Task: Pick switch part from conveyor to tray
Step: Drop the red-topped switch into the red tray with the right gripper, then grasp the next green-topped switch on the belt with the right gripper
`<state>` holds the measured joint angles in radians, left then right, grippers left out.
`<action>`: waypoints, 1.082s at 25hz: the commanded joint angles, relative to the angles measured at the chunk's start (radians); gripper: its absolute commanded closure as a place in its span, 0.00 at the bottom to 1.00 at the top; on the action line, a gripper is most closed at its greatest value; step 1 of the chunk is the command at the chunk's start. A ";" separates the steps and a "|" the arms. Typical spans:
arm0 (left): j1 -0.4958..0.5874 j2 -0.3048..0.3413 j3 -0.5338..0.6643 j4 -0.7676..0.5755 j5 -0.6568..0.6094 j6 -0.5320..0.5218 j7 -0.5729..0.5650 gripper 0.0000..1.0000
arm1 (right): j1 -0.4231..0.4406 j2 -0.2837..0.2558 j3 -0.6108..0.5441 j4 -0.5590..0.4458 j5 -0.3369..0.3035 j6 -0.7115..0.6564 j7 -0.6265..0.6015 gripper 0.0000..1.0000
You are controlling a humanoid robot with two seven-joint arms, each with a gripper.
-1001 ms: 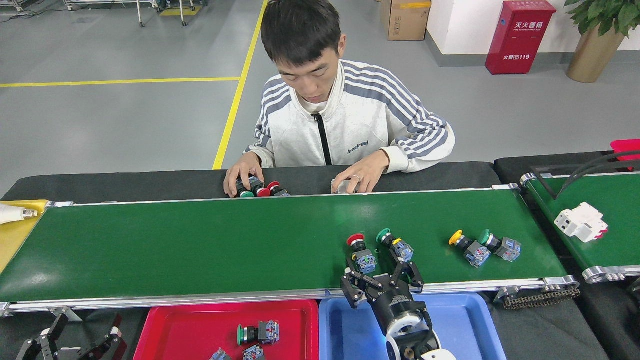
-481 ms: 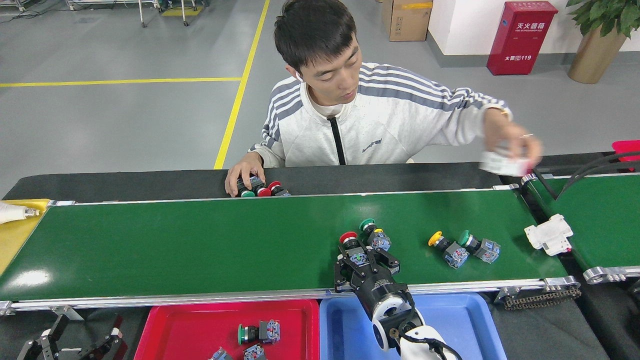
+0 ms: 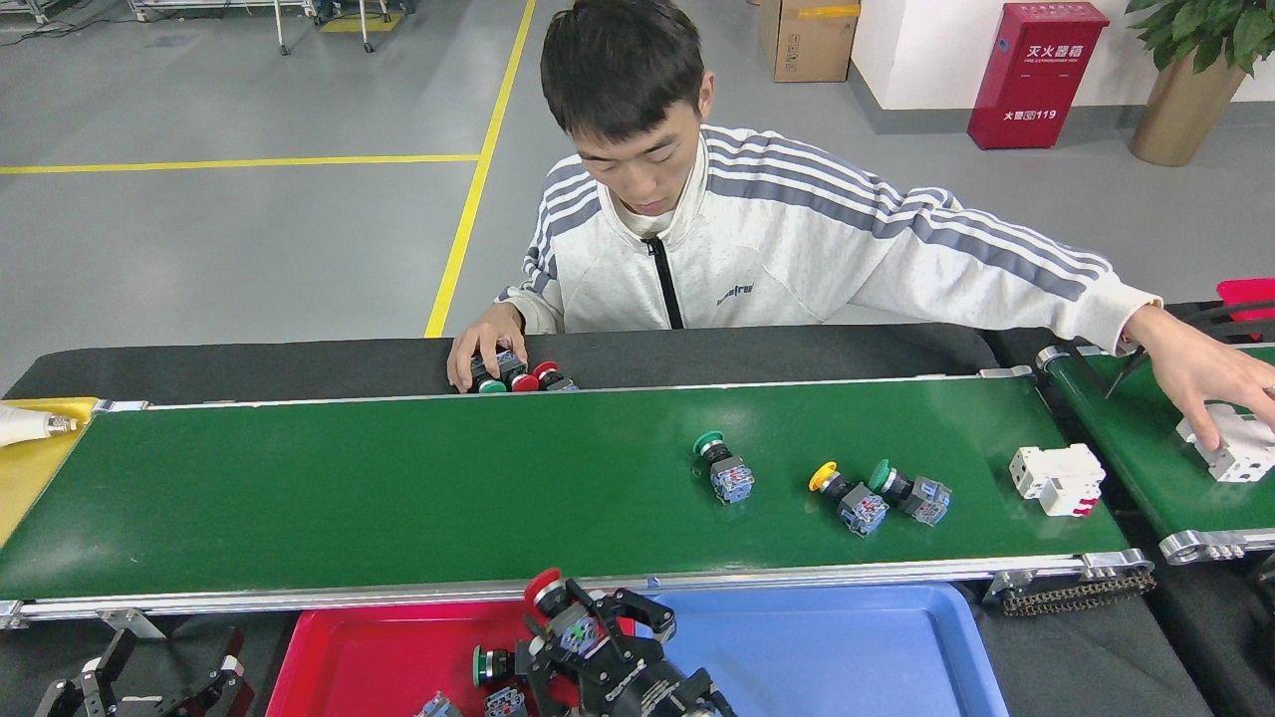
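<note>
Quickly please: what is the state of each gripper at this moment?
Left gripper: open, holding nothing, low beside the red plastic tray.
Right gripper: closed on the red-capped push-button switch part, above the red plastic tray.

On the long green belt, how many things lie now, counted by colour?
Green-cap switches: 2
Yellow-cap switch: 1
White breaker: 1
Total: 4
Not counted: the red-cap switch in the right gripper.
</note>
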<state>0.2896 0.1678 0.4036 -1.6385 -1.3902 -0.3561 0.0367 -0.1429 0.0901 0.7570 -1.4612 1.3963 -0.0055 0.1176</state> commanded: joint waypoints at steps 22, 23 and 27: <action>0.013 0.015 0.008 -0.026 -0.001 -0.001 0.005 0.00 | -0.003 -0.188 -0.697 0.093 -0.073 -0.421 -0.128 0.00; 0.013 0.018 0.008 -0.026 0.000 -0.001 0.005 0.00 | -0.029 -0.193 -0.697 0.114 -0.074 -0.478 -0.095 0.00; 0.014 0.019 0.008 -0.026 0.000 -0.001 0.005 0.00 | -0.058 -0.196 -0.697 0.165 -0.088 -0.649 -0.030 0.00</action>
<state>0.3083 0.1754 0.4058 -1.6519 -1.3902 -0.3592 0.0364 -0.1838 -0.0994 0.0624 -1.2949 1.3163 -0.5717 0.0547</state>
